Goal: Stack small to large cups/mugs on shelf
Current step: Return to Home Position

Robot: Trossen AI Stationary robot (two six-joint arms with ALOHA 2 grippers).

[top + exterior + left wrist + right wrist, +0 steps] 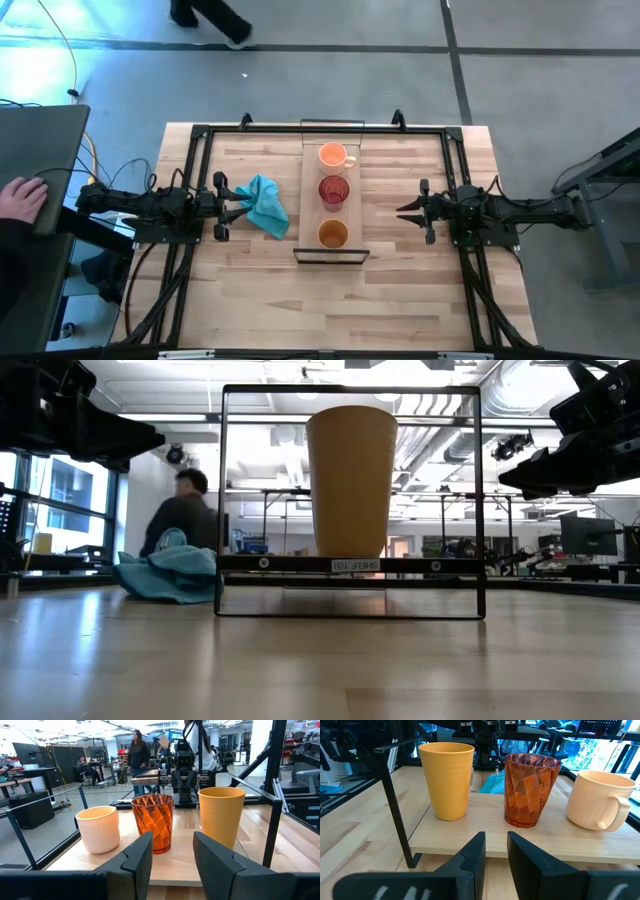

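Watch the teal cloth (266,205): it lies well below the left gripper (226,207), but a careless move down on that side could snag it, drag it into the shelf (311,205) and topple a cup. Both grippers are spread and hold nothing. The shelf sits between them, apart from the right gripper (408,211). It carries the pale mug (333,155) far, the red cup (333,190) in the middle and the amber cup (333,234) near.

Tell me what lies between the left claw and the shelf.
The teal cloth lies bunched between the left claw and the shelf; the high view shows it.
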